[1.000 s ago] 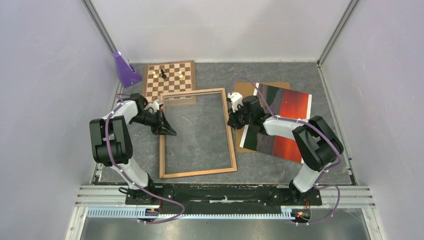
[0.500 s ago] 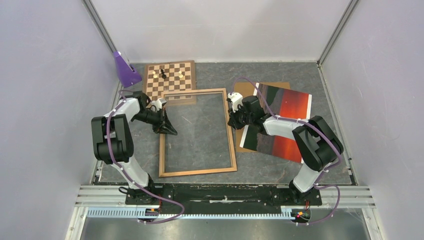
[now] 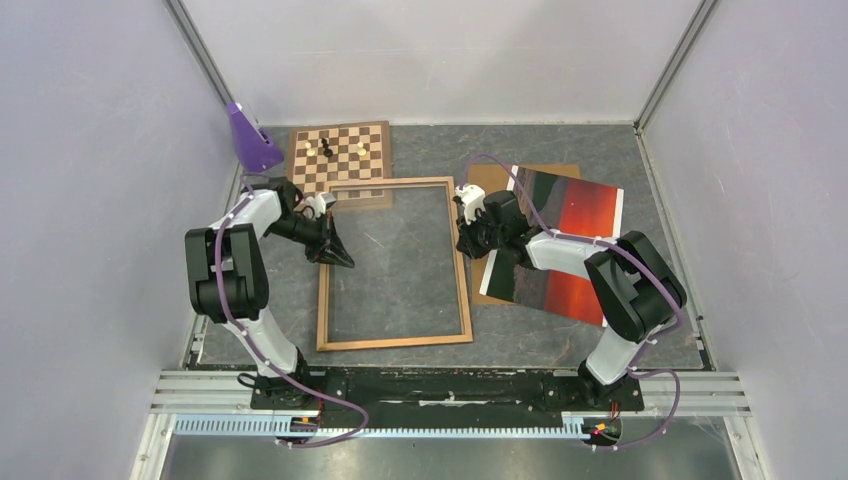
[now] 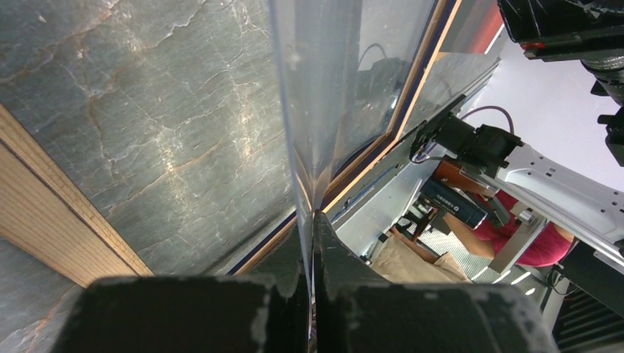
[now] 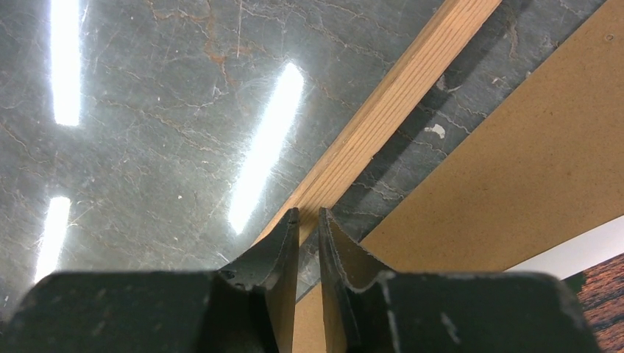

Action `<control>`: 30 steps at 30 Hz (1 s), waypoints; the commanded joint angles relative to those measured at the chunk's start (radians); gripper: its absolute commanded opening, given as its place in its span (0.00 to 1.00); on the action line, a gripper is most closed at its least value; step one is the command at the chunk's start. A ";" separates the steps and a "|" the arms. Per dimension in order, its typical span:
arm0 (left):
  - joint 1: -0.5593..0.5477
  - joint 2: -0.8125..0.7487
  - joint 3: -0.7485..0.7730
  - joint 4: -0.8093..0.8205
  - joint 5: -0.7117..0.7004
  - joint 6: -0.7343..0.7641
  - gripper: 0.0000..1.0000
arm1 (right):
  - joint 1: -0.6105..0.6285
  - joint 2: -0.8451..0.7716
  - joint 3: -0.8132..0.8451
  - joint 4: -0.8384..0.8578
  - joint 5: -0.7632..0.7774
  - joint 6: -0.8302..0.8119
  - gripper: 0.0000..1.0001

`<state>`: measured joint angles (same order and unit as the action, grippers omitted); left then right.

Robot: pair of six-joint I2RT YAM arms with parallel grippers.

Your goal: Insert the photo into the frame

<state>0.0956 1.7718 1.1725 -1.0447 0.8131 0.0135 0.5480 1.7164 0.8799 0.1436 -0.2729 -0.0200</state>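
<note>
Farthest left of the frame, beyond its far left corner, a purple wedge-shaped plastic block [image 3: 250,136] stands against the side wall. Beside it lies a square brown-and-cream wooden chessboard [image 3: 350,168], its near part under the frame's far rail; it carries a few small chess pieces [image 3: 325,148], pale and dark, near its far edge.

The left gripper [image 3: 340,262] sits at the frame's left rail, about halfway along. In the left wrist view its black fingers [image 4: 346,257] are pressed together on the edge of a clear, glassy pane [image 4: 324,88], which stands out from between them towards the frame's opposite rail.

The frame [image 3: 400,343], a large thin rectangle of light brown wood, lies flat on the grey marbled table [image 3: 560,338] in the middle. The table's surface shows through its opening, with a pale glare near the far end.

The right gripper [image 3: 468,243] is at the frame's right rail. In the right wrist view its jaws are nearly closed, with only a slim gap, and the wooden rail [image 5: 397,110] runs into that gap. I cannot tell whether they actually pinch it.

Just right of the frame lies a plain brown backing board [image 3: 488,180]. The photo [image 3: 585,215], a large red-orange sunset print with white edge strips, lies picture side up partly on that board, outside the frame and reaching further right. The right arm crosses its middle.
</note>
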 commanded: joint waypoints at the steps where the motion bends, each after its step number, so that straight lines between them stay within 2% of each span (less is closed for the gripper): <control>1: -0.018 0.022 0.048 0.022 0.042 0.054 0.02 | 0.034 0.014 0.030 0.001 -0.061 0.002 0.18; 14: -0.024 0.059 0.080 0.021 0.127 -0.003 0.02 | 0.035 0.012 0.037 -0.022 -0.023 -0.017 0.17; 21: -0.020 0.040 0.094 0.046 0.184 -0.102 0.02 | 0.043 0.009 0.039 -0.030 0.004 -0.036 0.16; 30: -0.019 0.029 0.117 0.053 0.199 -0.146 0.02 | 0.045 0.000 0.033 -0.033 0.027 -0.052 0.16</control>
<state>0.0807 1.8244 1.2503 -1.0145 0.9581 -0.0795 0.5919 1.7184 0.8864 0.1101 -0.2611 -0.0521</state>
